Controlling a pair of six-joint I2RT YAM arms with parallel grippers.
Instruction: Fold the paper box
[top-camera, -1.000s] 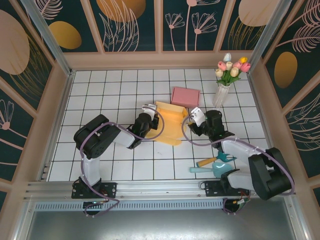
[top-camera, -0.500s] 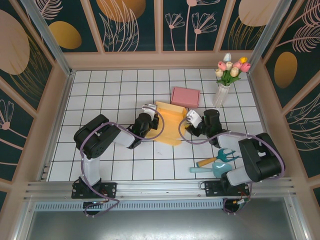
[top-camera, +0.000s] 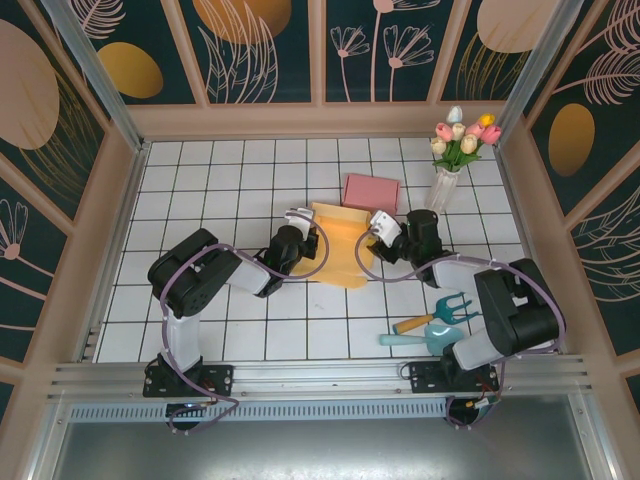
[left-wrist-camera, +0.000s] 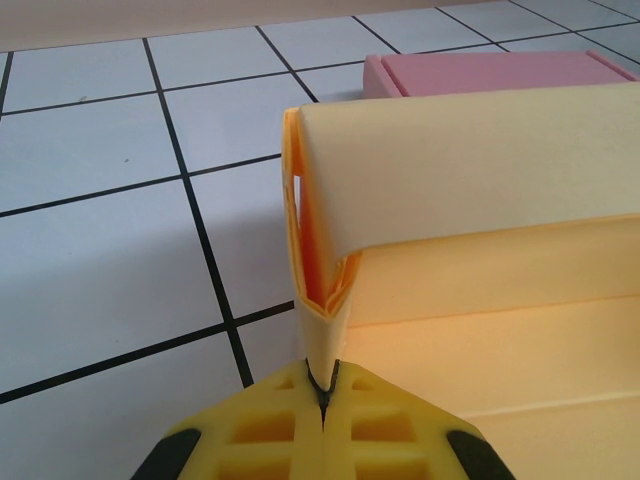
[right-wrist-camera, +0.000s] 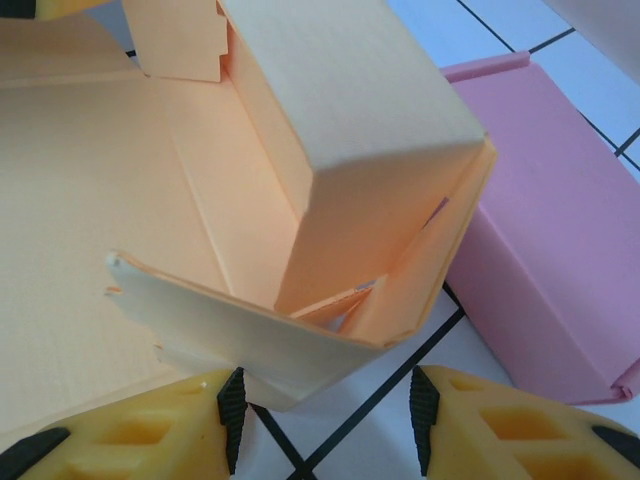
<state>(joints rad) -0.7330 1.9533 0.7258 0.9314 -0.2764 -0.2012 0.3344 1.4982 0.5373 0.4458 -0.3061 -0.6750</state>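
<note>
Bearing the paper box (top-camera: 335, 262), white tiled table (top-camera: 220, 180) between floral walls (top-camera: 265, 60).

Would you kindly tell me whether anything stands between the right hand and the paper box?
Nothing visible does. The right hand is open, right at the near corner flap of the paper box. The pink box lies beside that corner, farther off, not in between.

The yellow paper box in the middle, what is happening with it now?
It is being folded by the robot. The left gripper is shut on a thin flap at one end of the half-formed paper box. The right gripper is open at the opposite end, beside a raised wall. A pink box lies just behind.
</note>
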